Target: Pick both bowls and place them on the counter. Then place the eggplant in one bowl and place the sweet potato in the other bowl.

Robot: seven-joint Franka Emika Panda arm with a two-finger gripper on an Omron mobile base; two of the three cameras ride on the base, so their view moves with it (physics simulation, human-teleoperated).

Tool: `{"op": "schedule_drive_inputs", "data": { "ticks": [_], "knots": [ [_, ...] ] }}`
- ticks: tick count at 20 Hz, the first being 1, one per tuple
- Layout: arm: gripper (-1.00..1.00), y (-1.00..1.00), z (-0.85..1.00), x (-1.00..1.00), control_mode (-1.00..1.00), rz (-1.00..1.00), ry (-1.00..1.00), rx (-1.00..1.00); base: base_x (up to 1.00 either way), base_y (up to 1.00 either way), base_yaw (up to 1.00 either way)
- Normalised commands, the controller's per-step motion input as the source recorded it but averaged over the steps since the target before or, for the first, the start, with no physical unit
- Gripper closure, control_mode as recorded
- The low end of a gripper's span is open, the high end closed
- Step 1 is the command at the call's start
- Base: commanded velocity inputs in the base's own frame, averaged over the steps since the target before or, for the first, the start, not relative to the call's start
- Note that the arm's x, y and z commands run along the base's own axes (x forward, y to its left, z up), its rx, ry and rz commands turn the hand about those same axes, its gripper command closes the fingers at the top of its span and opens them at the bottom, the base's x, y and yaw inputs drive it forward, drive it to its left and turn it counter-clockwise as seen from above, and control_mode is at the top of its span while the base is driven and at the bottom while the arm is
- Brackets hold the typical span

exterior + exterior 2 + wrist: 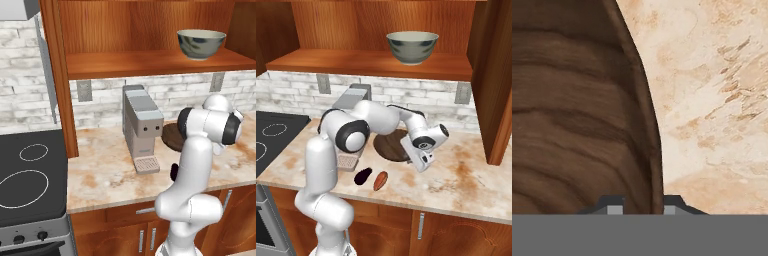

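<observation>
The wide, dark brown wooden bowl (388, 144) rests on the marbled counter (466, 175), beside the coffee machine. My gripper (412, 161) is at the bowl's right rim. In the hand view its fingertips (643, 207) stand one on each side of the rim, shut on the wooden bowl (572, 125). The grey-green glazed bowl (412, 47) stands upright on the wooden shelf above. The eggplant (362, 176) and the sweet potato (380, 180) lie side by side on the counter near its front edge, left of the gripper. From the left base view my arm hides most of the wooden bowl (170, 136).
A grey coffee machine (141, 125) stands on the counter left of the wooden bowl. The black stovetop (27, 175) lies at the far left. A wooden cabinet wall (496, 100) rises at the right, and bare counter (456, 165) stretches to the right of the gripper.
</observation>
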Motion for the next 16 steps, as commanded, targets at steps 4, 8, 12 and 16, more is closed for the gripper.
{"op": "schedule_drive_inputs", "data": {
  "ticks": [4, 8, 12, 16],
  "knots": [
    [-1.00, 0.07, 0.13, -0.02, -1.00, 0.00, 0.00, 0.00, 0.00, 0.00, 0.00],
    [-1.00, 0.05, 0.24, -0.14, -1.00, 0.00, 0.00, 0.00, 0.00, 0.00, 0.00],
    [-1.00, 0.00, 0.39, -0.23, -1.00, 0.00, -0.02, 0.00, 0.00, 0.00, 0.00],
    [-1.00, -0.02, 0.41, -0.36, -1.00, 0.00, -0.06, 0.00, 0.00, 0.00, 0.00]
  ]
}}
